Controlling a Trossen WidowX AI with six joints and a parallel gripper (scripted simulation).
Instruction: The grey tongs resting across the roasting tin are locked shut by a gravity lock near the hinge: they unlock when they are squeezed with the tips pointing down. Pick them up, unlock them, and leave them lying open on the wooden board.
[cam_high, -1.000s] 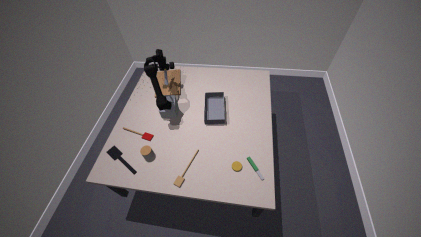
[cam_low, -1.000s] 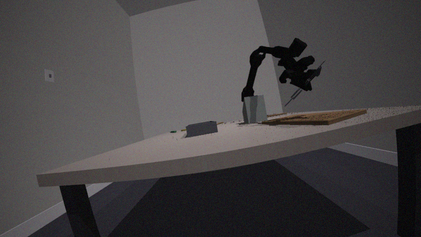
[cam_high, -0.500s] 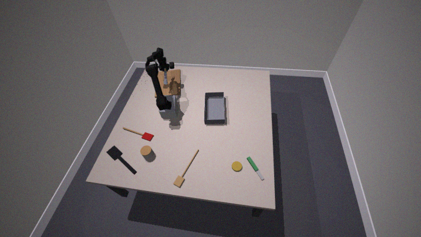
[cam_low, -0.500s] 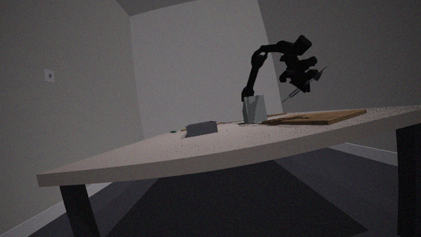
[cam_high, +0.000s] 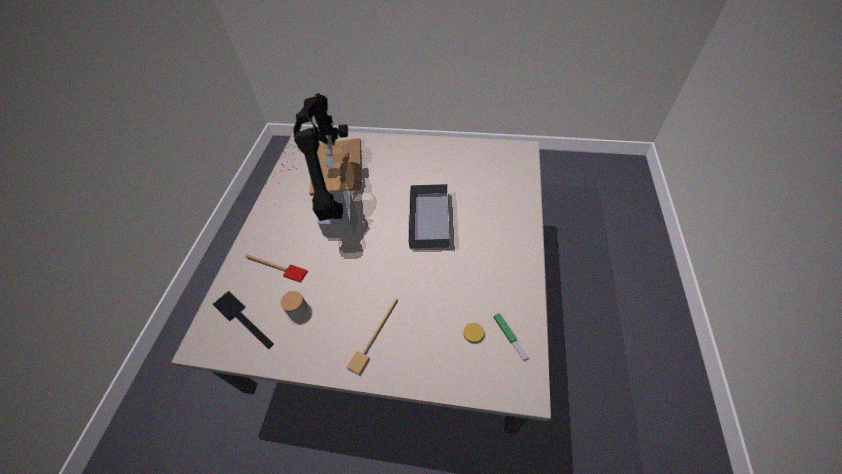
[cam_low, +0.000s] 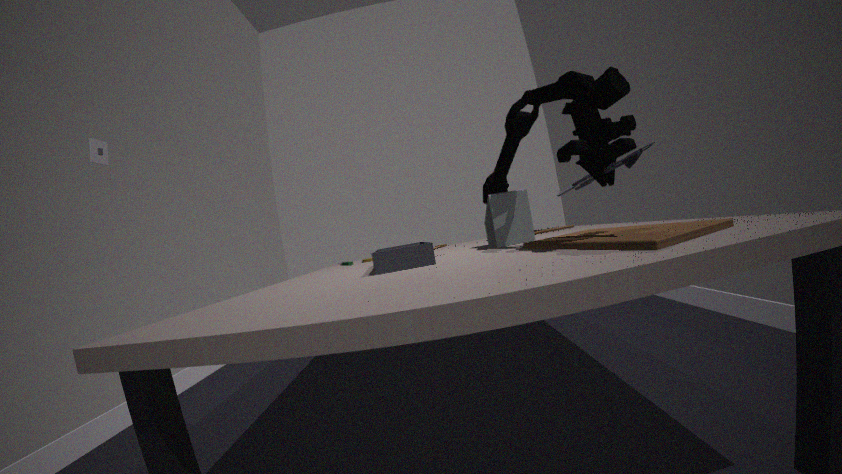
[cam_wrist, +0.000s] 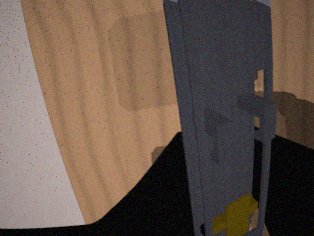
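Note:
The grey tongs (cam_high: 329, 158) (cam_low: 580, 181) (cam_wrist: 225, 60) are in the air above the wooden board (cam_high: 352, 147) (cam_low: 695, 231) (cam_wrist: 75, 100). My gripper (cam_low: 606, 175) (cam_wrist: 210, 138) is shut on them. The tongs slant, with the end toward the arm's base lower and the far end higher. A yellow piece (cam_wrist: 239, 215) shows on them at the bottom of the wrist view. I cannot tell whether the lock is released or how far the arms stand apart. The roasting tin (cam_high: 412, 220) (cam_low: 403, 257) stands apart from the board, with nothing across it.
The arm's pale base block (cam_low: 511, 220) stands beside the board. Farther off lie a red spatula (cam_high: 295, 273), a black spatula (cam_high: 228, 305), a round tan-topped object (cam_high: 292, 301), a wooden spatula (cam_high: 358, 362), a yellow disc (cam_high: 473, 332) and a green-handled tool (cam_high: 504, 327).

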